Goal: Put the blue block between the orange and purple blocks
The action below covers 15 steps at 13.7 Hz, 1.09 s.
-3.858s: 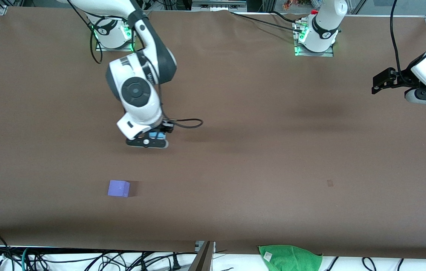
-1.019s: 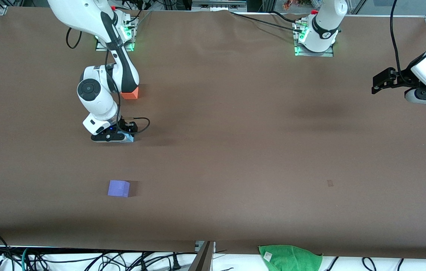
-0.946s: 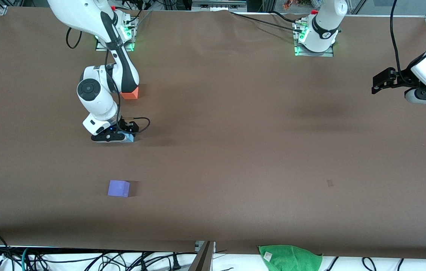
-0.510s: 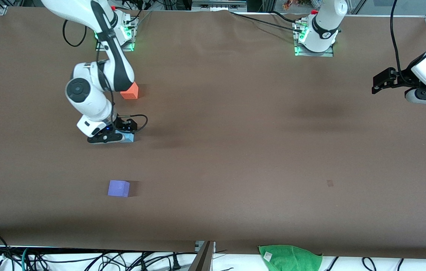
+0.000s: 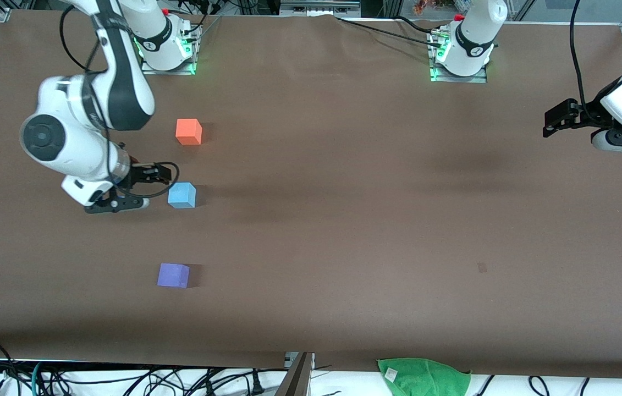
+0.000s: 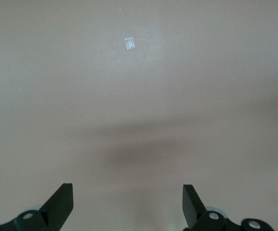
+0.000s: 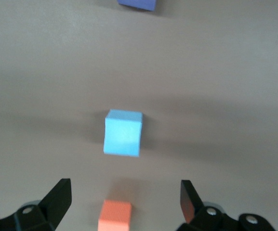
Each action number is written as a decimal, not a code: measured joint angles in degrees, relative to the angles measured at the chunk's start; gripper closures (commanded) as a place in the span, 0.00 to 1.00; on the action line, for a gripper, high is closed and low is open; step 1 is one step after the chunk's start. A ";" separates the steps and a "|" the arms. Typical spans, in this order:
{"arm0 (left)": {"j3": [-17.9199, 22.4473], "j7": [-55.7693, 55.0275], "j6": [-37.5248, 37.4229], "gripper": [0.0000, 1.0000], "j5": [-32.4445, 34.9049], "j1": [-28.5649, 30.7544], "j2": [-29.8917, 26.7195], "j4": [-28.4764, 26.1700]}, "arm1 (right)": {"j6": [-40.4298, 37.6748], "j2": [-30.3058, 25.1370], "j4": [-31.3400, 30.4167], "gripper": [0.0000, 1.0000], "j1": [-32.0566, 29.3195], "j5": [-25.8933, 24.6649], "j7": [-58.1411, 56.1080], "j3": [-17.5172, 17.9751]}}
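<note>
The light blue block (image 5: 181,195) sits on the brown table, between the orange block (image 5: 188,131) and the purple block (image 5: 173,275), nearer to the camera than the orange one. My right gripper (image 5: 118,204) is open and empty, over the table beside the blue block, toward the right arm's end. The right wrist view shows the open right gripper (image 7: 124,195), the blue block (image 7: 123,133), the orange block (image 7: 115,217) and an edge of the purple block (image 7: 138,4). My left gripper (image 5: 618,144) waits open over the left arm's end; it also shows over bare table in the left wrist view (image 6: 126,199).
A green cloth (image 5: 423,377) lies at the table's edge nearest the camera. A small tape mark (image 5: 482,268) is on the table toward the left arm's end; it also shows in the left wrist view (image 6: 130,43). Cables hang below the table's near edge.
My right gripper carried the blue block to the spot between the orange and purple blocks, let go of it, then drew away toward the right arm's end. The left arm has not moved.
</note>
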 measured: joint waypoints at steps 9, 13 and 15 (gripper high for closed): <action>0.42 -0.02 0.00 0.00 0.00 0.48 0.00 0.05 | -26.33 -0.08 20.09 0.00 -0.10 -3.14 -0.08 -2.36; -0.05 -0.02 0.00 0.00 0.00 0.34 0.01 0.14 | -31.79 -0.32 24.67 0.00 -3.45 -3.14 -0.05 -0.12; -0.55 -0.02 0.00 0.00 0.00 0.10 0.01 0.22 | -32.24 -1.56 25.06 0.00 -11.81 -3.90 -0.05 8.70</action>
